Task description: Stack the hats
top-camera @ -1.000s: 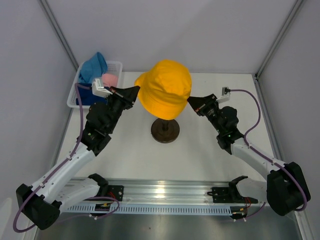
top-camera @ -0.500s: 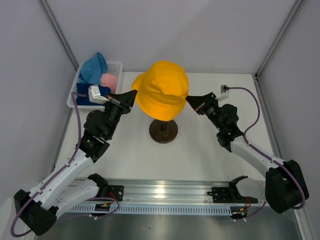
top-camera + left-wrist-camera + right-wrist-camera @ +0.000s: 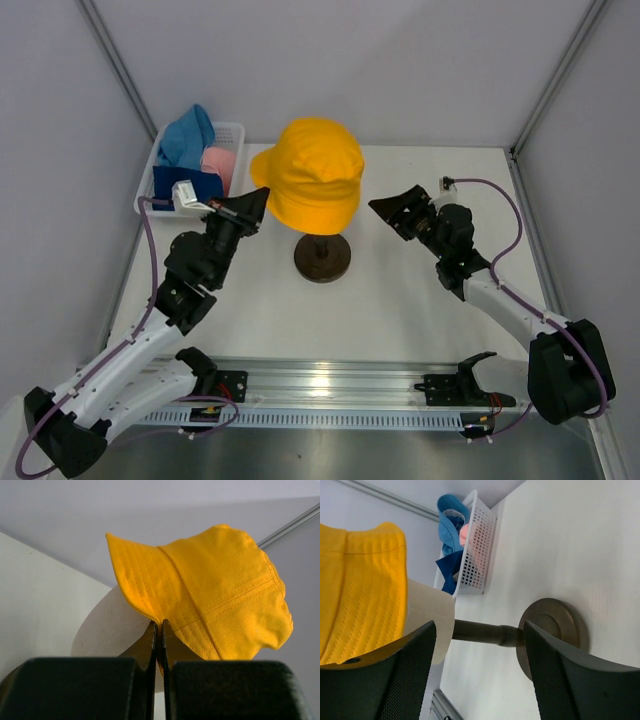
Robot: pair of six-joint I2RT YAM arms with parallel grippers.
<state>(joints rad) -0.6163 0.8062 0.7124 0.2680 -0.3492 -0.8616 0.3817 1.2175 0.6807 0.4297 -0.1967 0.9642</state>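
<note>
The yellow hat [image 3: 312,172] sits on the cream mannequin head [image 3: 107,625], tilted a little to the left. My left gripper [image 3: 256,200] is shut on the hat's left brim; in the left wrist view the yellow hat [image 3: 220,585] has its brim edge pinched between the shut jaws of the left gripper [image 3: 160,626]. My right gripper [image 3: 388,208] stands open just right of the hat and apart from it. In the right wrist view the right gripper [image 3: 480,627] has nothing between its fingers; the stand's stem is beyond them. The light blue hat [image 3: 187,133], pink hat [image 3: 219,160] and navy hat [image 3: 186,184] lie in the basket.
The white mesh basket [image 3: 236,128] stands at the back left corner, and shows as the basket [image 3: 479,555] in the right wrist view. The stand's dark brown round base [image 3: 322,259] rests mid-table. Grey walls close in on both sides and the back.
My right gripper has opened and let go of the yellow hat's right brim. The hat, head and base have shifted a little left, along with my left gripper.
</note>
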